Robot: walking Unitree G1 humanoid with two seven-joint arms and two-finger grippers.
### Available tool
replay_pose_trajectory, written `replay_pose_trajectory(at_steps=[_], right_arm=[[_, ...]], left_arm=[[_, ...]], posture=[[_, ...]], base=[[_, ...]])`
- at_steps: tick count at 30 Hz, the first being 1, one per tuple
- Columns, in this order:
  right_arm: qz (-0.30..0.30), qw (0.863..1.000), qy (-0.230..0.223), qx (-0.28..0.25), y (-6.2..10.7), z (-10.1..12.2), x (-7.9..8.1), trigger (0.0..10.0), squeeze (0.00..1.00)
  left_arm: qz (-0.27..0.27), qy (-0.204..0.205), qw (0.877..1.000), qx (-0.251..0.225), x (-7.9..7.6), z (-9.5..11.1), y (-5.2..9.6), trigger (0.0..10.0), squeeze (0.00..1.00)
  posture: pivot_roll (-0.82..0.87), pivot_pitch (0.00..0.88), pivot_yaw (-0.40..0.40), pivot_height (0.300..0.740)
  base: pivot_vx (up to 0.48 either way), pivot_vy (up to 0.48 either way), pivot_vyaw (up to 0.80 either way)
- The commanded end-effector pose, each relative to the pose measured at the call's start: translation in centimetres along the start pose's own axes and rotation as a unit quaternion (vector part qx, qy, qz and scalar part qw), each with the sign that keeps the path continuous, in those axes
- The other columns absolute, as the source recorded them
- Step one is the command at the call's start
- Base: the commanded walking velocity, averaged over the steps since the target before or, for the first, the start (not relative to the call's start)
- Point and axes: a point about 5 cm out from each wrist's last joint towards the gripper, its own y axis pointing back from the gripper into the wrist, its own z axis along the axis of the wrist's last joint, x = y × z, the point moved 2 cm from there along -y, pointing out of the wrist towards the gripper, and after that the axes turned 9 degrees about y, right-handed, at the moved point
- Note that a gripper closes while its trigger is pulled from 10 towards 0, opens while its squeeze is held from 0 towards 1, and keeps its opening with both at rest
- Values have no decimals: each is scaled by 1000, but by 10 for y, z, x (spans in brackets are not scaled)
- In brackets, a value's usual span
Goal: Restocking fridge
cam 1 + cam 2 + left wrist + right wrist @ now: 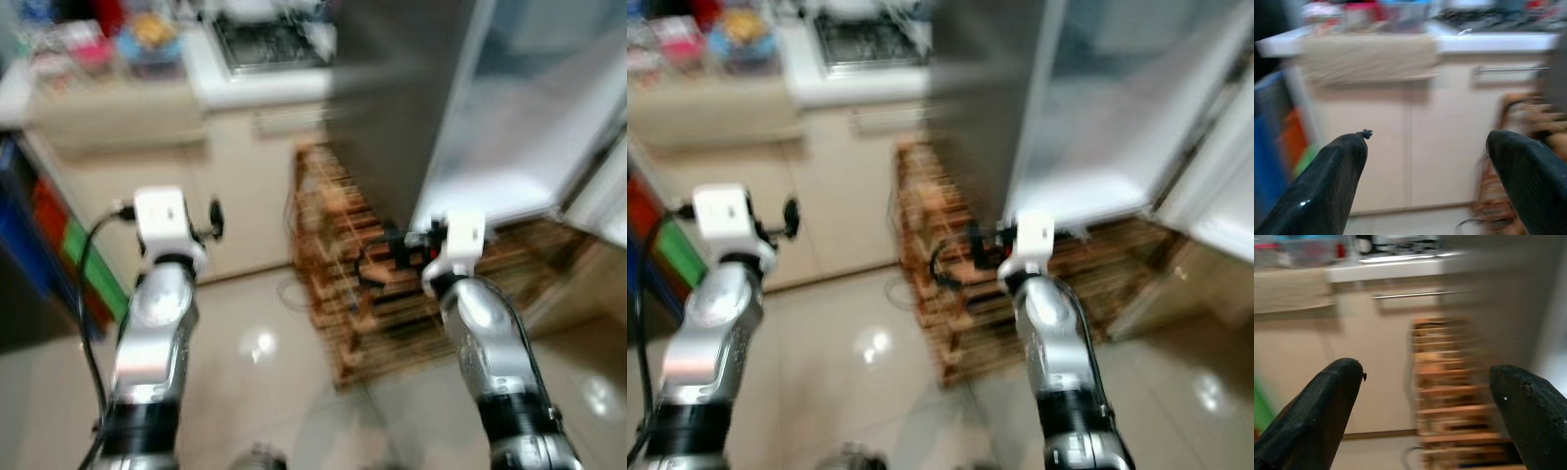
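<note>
Nearest the camera, the left gripper (pixel 1425 183) and right gripper (pixel 1425 416) are riding forward with jaws released and empty, likely in transit. The fridge (pixel 411 108) is standing at 1 o'clock, door (pixel 529 117) open. A wooden rack (pixel 362 274) is crowding its base; the surface (pixel 245 83) is lying at 11 o'clock.

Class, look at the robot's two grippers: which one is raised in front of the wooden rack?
The right gripper, open, faces the wooden rack beside the fridge. The left gripper, also open, faces the cream cabinet doors instead.
</note>
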Motion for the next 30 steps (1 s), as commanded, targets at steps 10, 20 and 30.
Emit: replay_pose_trajectory(at_steps=[10, 20, 30], right_arm=[[27, 999, -7, -21, -1, 12, 12, 10000, 0], [90, 995, -11, -36, -1, 16, 32, 10000, 0], [-24, 999, 23, -9, -13, 14, 5, 10000, 0]], left_arm=[[-19, -6, 1000, -19, -17, 8, -4, 10000, 0], [-40, 13, 998, -43, -18, 18, -6, 10000, 0], [-36, -5, 998, -52, -19, 27, -15, 10000, 0]], posture=[[-91, 0, -12, 740], [-79, 0, -9, 740], [-78, 0, 9, 740]], base=[[0, 0, 543], [0, 0, 514], [478, 0, 341]])
